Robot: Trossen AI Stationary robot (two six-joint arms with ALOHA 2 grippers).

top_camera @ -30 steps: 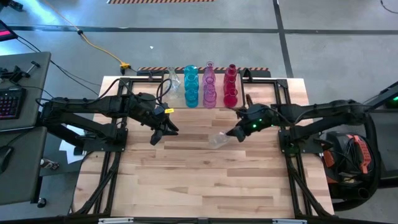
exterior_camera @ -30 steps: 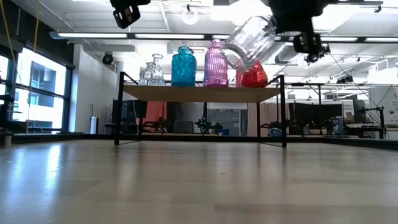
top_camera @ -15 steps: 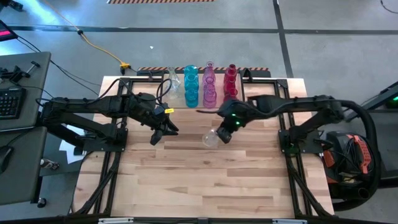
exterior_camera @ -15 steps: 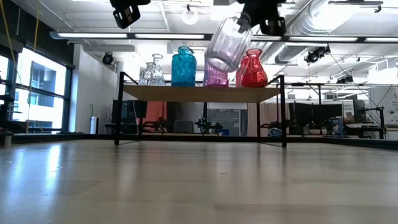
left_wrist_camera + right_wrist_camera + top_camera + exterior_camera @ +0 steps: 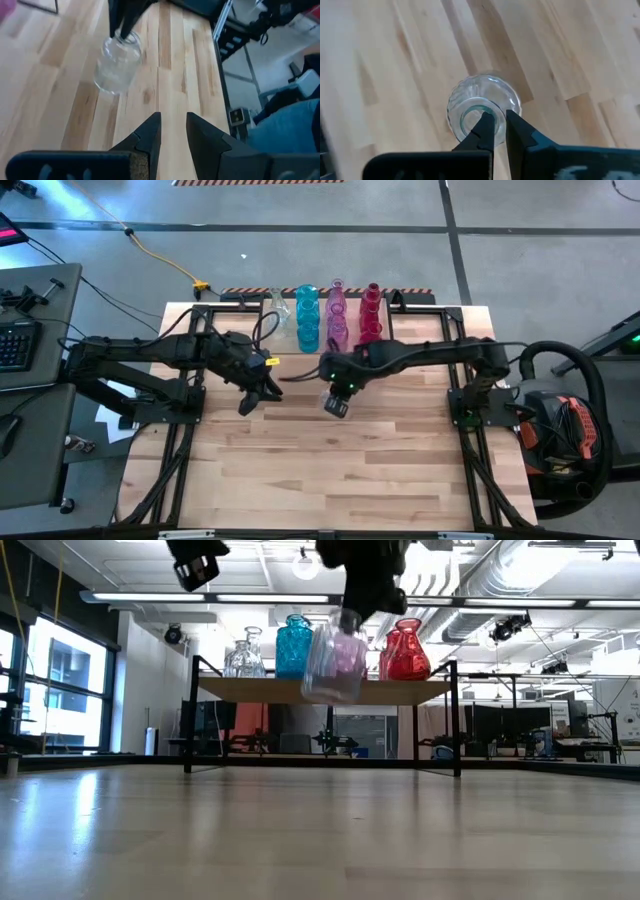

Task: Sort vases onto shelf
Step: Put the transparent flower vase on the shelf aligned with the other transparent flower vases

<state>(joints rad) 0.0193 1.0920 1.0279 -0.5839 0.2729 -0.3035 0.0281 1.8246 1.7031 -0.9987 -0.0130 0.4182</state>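
Note:
My right gripper point(image 5: 341, 386) is shut on a clear glass vase point(image 5: 335, 403), which hangs over the middle of the table in front of the shelf point(image 5: 325, 690). The low view shows the vase point(image 5: 335, 660) well above the tabletop. Clear point(image 5: 278, 310), teal point(image 5: 307, 320), pink point(image 5: 337, 322) and red point(image 5: 371, 315) vases stand in rows on the shelf at the far edge. My left gripper point(image 5: 250, 402) hovers left of the held vase, its fingers point(image 5: 150, 131) a narrow gap apart with nothing between them. My right gripper holds the clear vase by the rim of its mouth point(image 5: 470, 111), with one finger point(image 5: 485, 127) inside the mouth and the other point(image 5: 517, 127) outside. The fingers come from above, pointing steeply down. The vase hangs below them nearly upright, clear of the table.
Black frame rails point(image 5: 185, 430) run along the table's left and right sides. Bare wood point(image 5: 330, 480) lies on the near half of the table. A desk with a keyboard point(image 5: 15, 345) stands off the table's left.
My right gripper has swung toward the table's left with the clear vase and has rolled. The vase, tilted a second ago, now hangs nearly upright, closer to my left gripper.

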